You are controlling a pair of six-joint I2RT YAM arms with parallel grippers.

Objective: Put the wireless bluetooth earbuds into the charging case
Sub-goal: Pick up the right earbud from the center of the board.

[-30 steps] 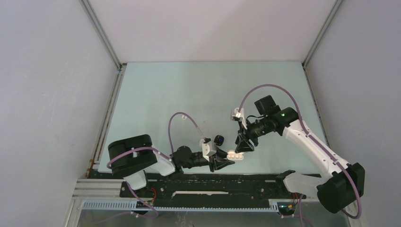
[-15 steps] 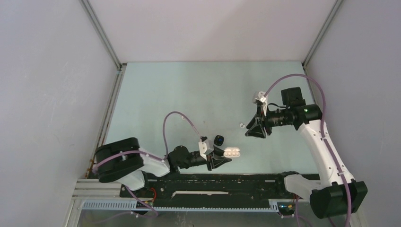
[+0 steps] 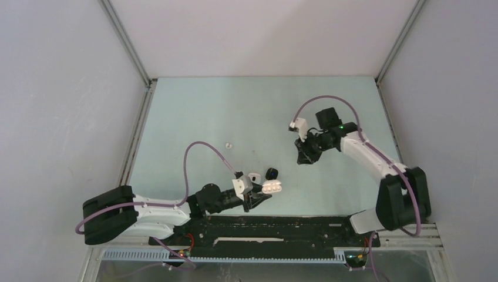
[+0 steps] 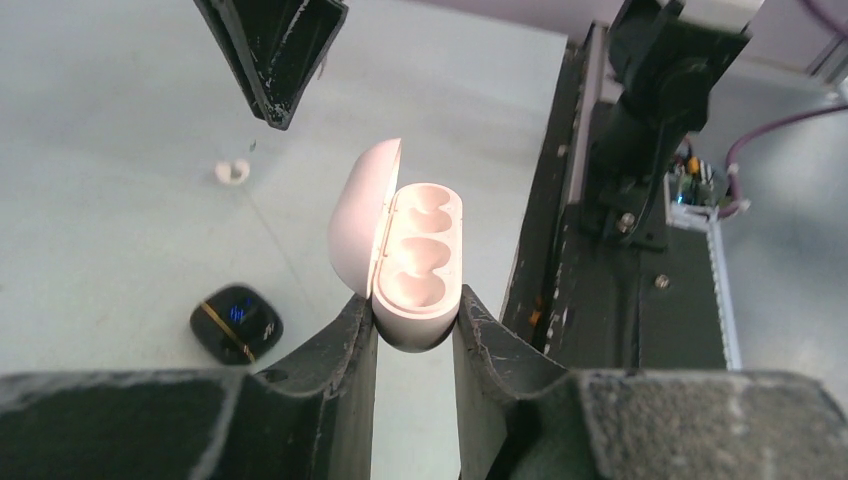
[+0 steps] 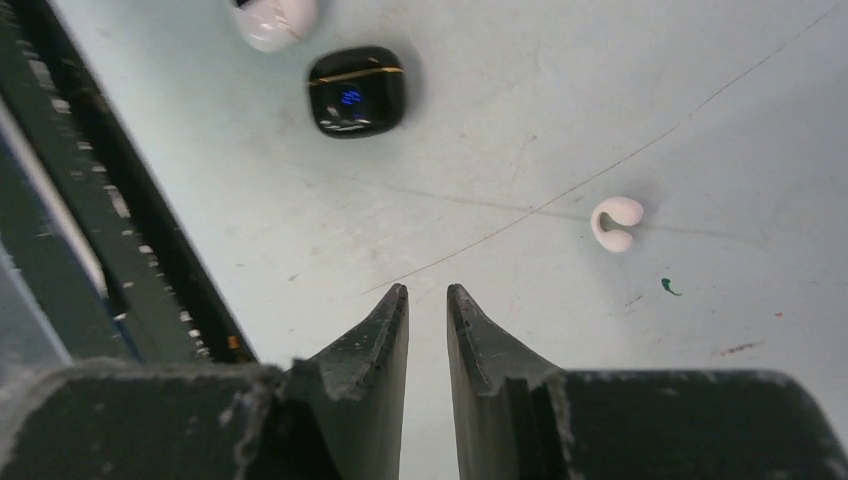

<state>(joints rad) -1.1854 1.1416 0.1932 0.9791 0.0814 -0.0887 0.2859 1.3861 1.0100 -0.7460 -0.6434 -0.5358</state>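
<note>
Bench (image 3: 205,111): pale green, walled on three sides, with a black rail along the near edge.

Left arm (image 3: 147,212): lies low along the rail and reaches right. Left hand (image 4: 414,297) is clamped on the white charging case (image 4: 420,250), one finger on each side of its lower end. The lid is swung open toward the left of the wrist view and the moulded wells face up. From the top view the case (image 3: 272,187) sits near the rail, at bench centre.

Right arm (image 3: 376,161): stretched in from the right. Right hand (image 5: 427,292) points down at the bench. Its fingers are drawn almost together with only a thin slit between the tips and nothing in it.

Black case (image 5: 357,90): closed and flat on the bench, just beyond the white case and apart from it.

Earbud (image 5: 617,222): white and C-shaped, on the bench near the right hand's fingertips, untouched. It lies well apart from the charging case.

Second white speck (image 3: 228,144): farther left on the bench, probably another earbud but too small to tell.
</note>
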